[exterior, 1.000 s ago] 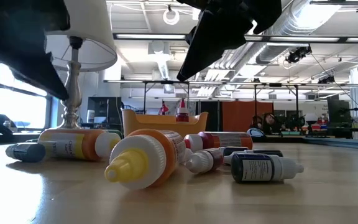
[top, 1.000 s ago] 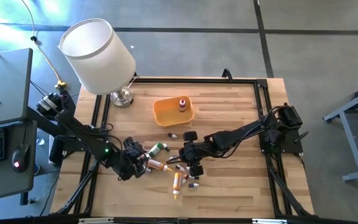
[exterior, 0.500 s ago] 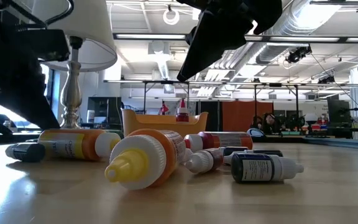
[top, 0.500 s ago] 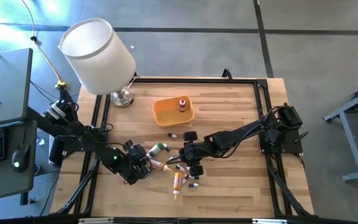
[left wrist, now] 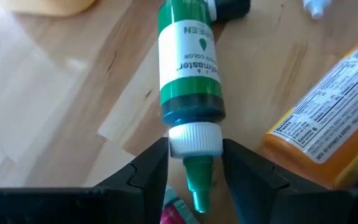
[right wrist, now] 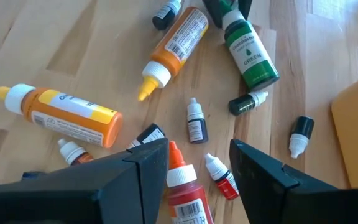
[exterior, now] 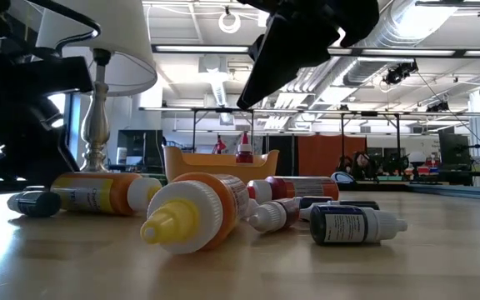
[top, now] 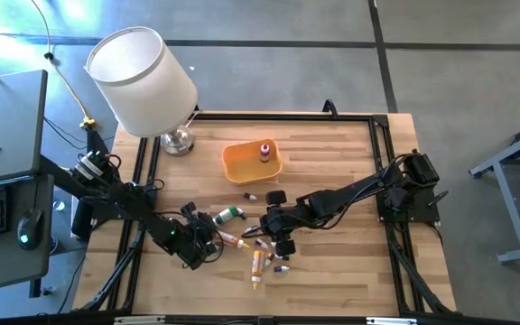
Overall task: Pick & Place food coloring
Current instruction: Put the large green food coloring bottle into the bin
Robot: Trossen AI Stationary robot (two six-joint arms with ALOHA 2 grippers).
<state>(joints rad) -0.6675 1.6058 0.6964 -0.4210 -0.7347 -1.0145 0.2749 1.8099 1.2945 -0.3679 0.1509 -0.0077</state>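
Open industrial lab: exposed ceiling ducts [exterior: 423,21], workbenches [exterior: 440,185] behind.

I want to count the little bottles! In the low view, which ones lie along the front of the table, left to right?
small dark-capped vial → lying orange bottle → big yellow-tipped bottle → little white-capped bottle → dark vial with the white tip

**Little bottles strewn on the desk**

A green bottle [left wrist: 190,62] lies flat, white cap and green tip up front. Orange bottles [right wrist: 171,42] and tiny vials [right wrist: 196,121] lie scattered nearby. One red-capped bottle [top: 264,151] stands upright apart.
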